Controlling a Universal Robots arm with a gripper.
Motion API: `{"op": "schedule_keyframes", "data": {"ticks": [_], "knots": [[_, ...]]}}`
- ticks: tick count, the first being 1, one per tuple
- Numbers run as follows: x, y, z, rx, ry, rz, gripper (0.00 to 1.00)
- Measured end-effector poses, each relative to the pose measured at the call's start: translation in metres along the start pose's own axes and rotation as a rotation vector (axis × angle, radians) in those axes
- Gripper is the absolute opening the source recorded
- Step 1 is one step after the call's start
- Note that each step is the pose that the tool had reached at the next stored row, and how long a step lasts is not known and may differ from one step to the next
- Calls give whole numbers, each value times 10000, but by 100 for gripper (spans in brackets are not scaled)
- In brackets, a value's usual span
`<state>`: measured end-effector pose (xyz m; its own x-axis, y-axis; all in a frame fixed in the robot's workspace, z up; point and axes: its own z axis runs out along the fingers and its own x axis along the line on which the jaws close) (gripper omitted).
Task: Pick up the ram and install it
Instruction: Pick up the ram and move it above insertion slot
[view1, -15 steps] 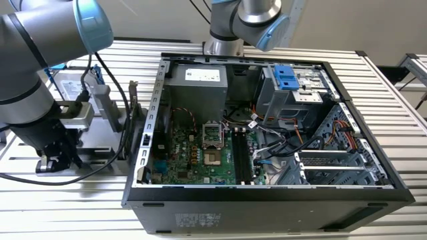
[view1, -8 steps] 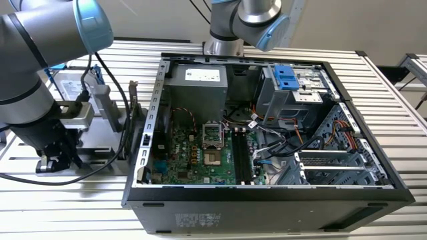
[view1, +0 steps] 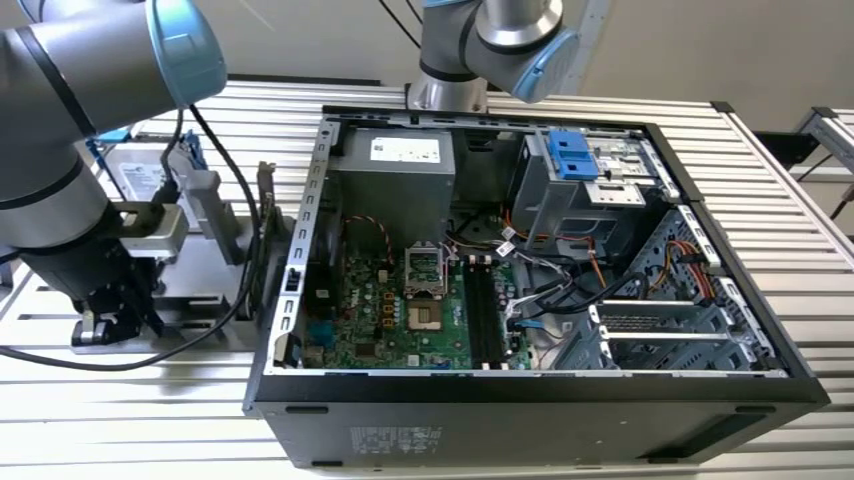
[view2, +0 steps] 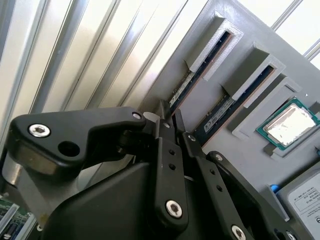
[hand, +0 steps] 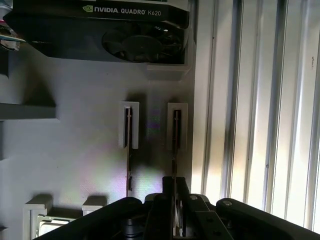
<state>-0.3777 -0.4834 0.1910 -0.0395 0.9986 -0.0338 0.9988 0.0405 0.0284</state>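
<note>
open computer case on slatted table, green motherboard inside, gripper at grey fixture beside it

Ribbed counter: bright, smooth metal. Holder: matt grey plastic. Fingers: matt black. Ram: dull dark board. Processor lid: shiny metal.

Ram stands on edge in its tray slot, middle clamped betw. the jaws of the gripper. 2nd stick parallel, just beside the jaws on one side; tray edge on the other. Graphics card well ahead of jaws; CPU past 2nd stick.
</note>
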Motion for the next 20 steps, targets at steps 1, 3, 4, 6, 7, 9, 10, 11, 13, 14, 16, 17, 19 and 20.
{"op": "schedule_keyframes", "data": {"ticks": [1,3,4,6,7,9,10,11,13,14,16,17,19,20], "knots": [[0,0,0,0,0,0,0],[0,0,0,0,0,0,0],[0,0,0,0,-1,-1,0],[-1,1,0,0,-1,-2,0],[-1,1,0,0,-1,-2,0],[-1,1,0,-1,-2,-2,0],[-1,1,0,0,-2,-2,0],[-1,1,0,0,-2,-2,0],[0,0,0,-1,-3,0,0],[0,0,0,-1,-2,0,0],[0,1,-6,-1,-2,0,0],[0,1,-13,-1,-2,0,0],[-1,1,-30,0,-2,0,0],[-2,2,-39,0,-3,-1,0]]}}
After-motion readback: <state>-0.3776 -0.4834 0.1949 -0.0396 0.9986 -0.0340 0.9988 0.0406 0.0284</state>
